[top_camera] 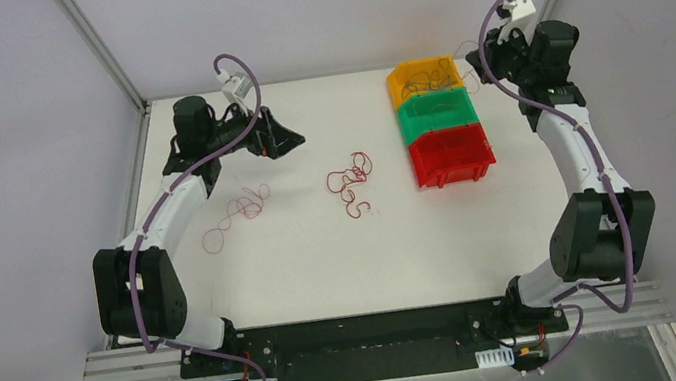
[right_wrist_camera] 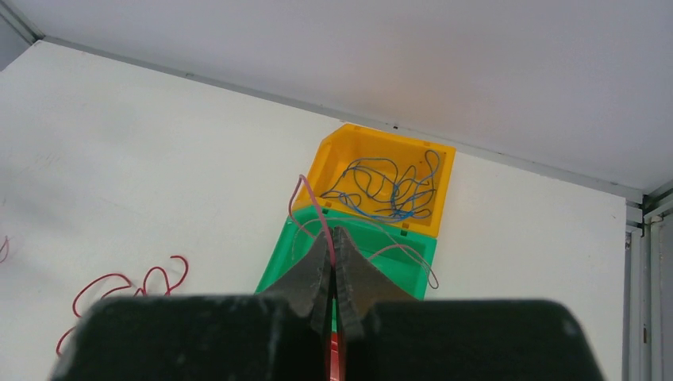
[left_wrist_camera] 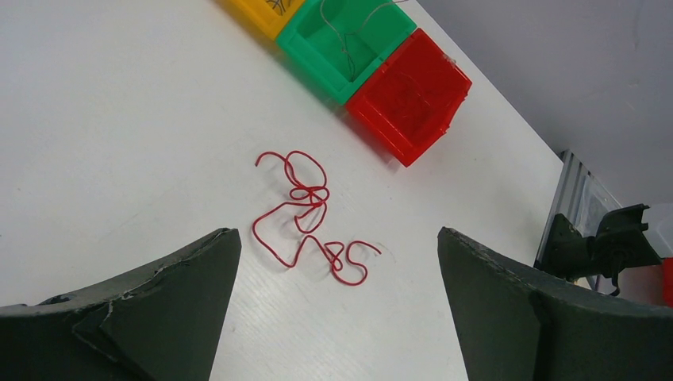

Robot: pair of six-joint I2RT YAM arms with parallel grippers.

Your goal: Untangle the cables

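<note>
The right jaws are standing fully closed, and they seem to be pinching a thin pink cable [right_wrist_camera: 312, 202] at their tips, high up by the right side of the orange bin. In my judgement this grip is the weak point. The cable is hair-thin and springy, so it may be slipping out. Its free loop may also be catching on the bin's rim or on the wires inside and dragging them along when the arm is lifting.

The blue cables [right_wrist_camera: 385, 186] are lying coiled in the orange bin [right_wrist_camera: 325, 171]. The left jaws are gaping wide and holding nothing. If they are closing on the red tangle [left_wrist_camera: 309, 210] at the wrong place, they may be pulling the knot tighter. That tangle is lying in the middle of the surface [top_camera: 325, 263], and a second red cable [top_camera: 236, 214] is lying apart from it, nearer the left arm [top_camera: 170, 210].

The left arm is reaching forward, with its wrist looking down toward the tangle. The right arm [top_camera: 570, 146] is stretching to the far right, with its wrist to the right of the bins.
</note>
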